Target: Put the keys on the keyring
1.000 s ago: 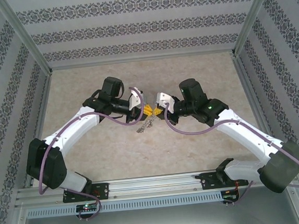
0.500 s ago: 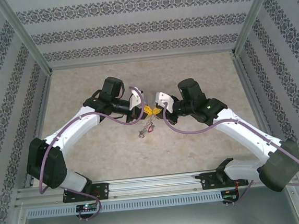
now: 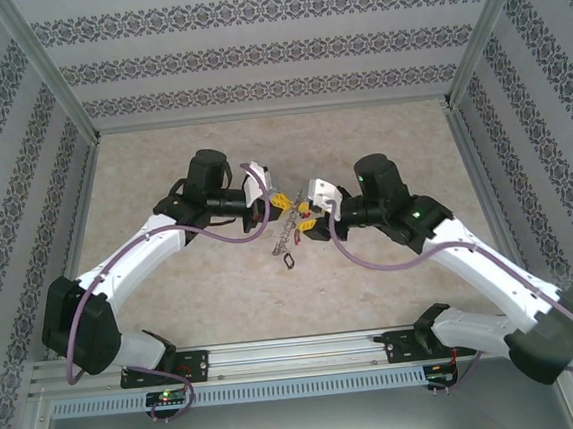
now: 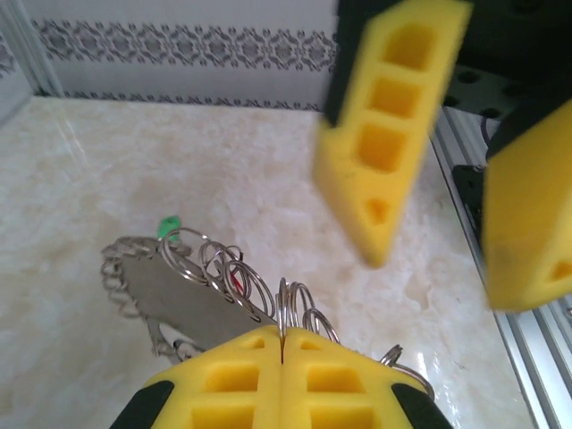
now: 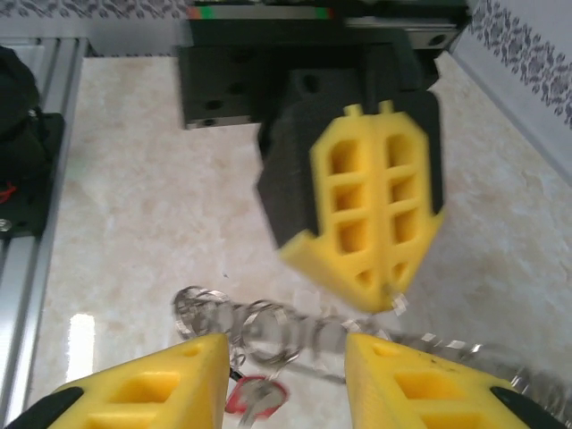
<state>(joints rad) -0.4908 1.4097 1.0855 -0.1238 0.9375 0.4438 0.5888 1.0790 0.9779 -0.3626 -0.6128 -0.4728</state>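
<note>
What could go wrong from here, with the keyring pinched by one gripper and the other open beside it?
1. The left gripper pinches just a thin ring of the keyring at its fingertips, so it could slip free.
2. The right gripper stands open around tangled rings, with a red key low between its fingers; closing may catch rings instead of the key.
</note>
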